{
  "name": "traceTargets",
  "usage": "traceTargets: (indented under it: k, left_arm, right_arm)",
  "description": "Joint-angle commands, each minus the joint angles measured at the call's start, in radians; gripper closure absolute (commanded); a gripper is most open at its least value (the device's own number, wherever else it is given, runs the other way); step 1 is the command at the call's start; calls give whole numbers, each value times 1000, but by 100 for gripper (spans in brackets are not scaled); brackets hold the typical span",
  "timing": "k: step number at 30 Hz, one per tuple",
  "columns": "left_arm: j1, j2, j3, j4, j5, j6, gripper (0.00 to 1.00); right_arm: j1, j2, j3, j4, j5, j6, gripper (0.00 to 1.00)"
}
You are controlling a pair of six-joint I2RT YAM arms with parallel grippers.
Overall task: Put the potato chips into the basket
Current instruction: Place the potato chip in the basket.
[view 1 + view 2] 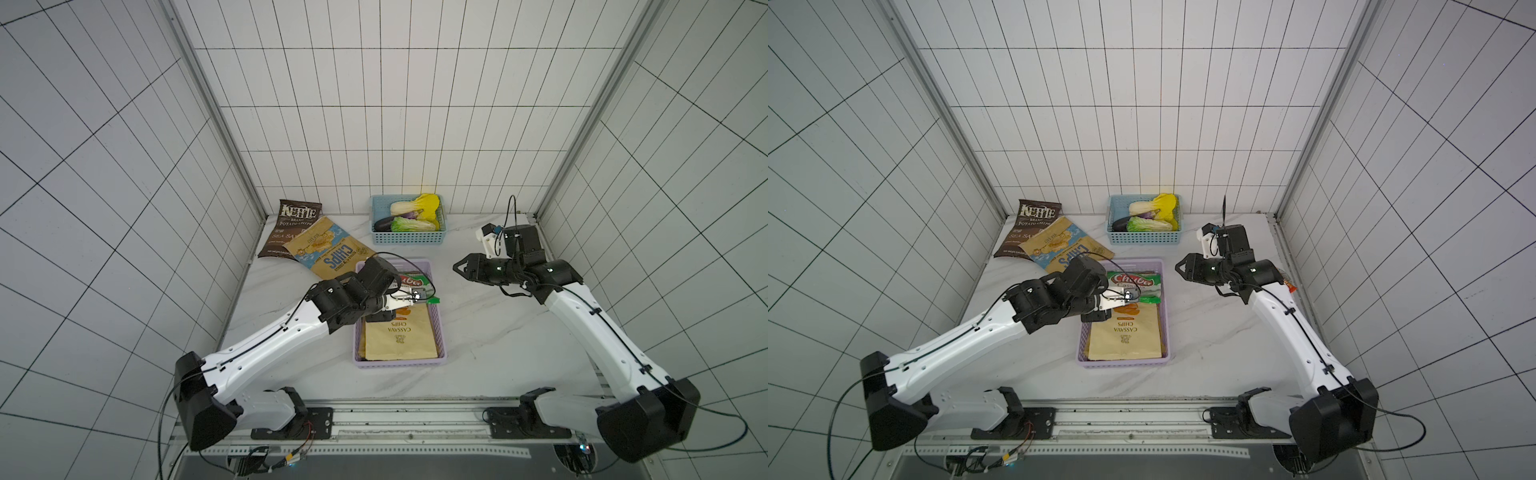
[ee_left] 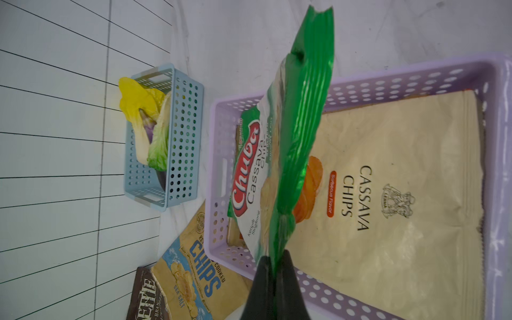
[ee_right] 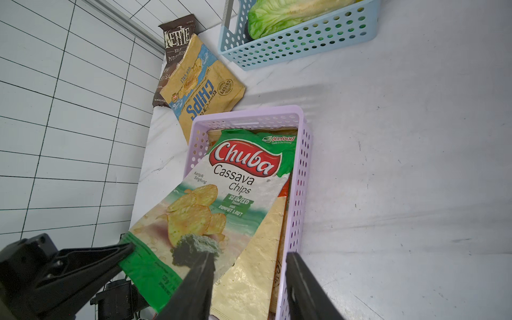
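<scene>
1. On the white marble bench (image 1: 498, 332), a shallow lilac perforated plastic basket (image 1: 399, 365) stands part-filled.
2. A cream "Cassava Chips" bag (image 1: 401, 336) lies flat inside the basket, apparently delivered.
3. A tan kraft "CHIPS" bag (image 1: 328, 249) and a dark brown "Kettle" bag (image 1: 291, 224) lie just beyond the basket's far left corner, not yet moved.
4. A white-green "Chuba" bag (image 3: 235, 177) hangs tilted over the basket, its far end already inside.
5. The left fingers (image 2: 263, 279) pinch its green seal. The right fingers (image 3: 199, 277) stand parted and empty, off the basket's right wall.

Left arm (image 1: 266, 345) jaws shut — right arm (image 1: 606, 340) jaws parted.
</scene>
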Motion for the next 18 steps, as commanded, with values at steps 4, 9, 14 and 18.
traceTargets:
  k: [4,9,14,18]
  left_arm:
    - [-50,13,-40,-259,141,-15,92]
    - [-49,29,61,-414,290,-40,21]
    - [32,-19,174,-427,402,-55,2]
    - [176,-9,214,-353,472,-116,3]
  right_arm:
    - [-16,16,3,-24,-21,1,54]
    - [-15,65,13,-18,-86,16,53]
    - [47,112,6,24,-170,23,53]
    - [148,162,21,14,-228,5,55]
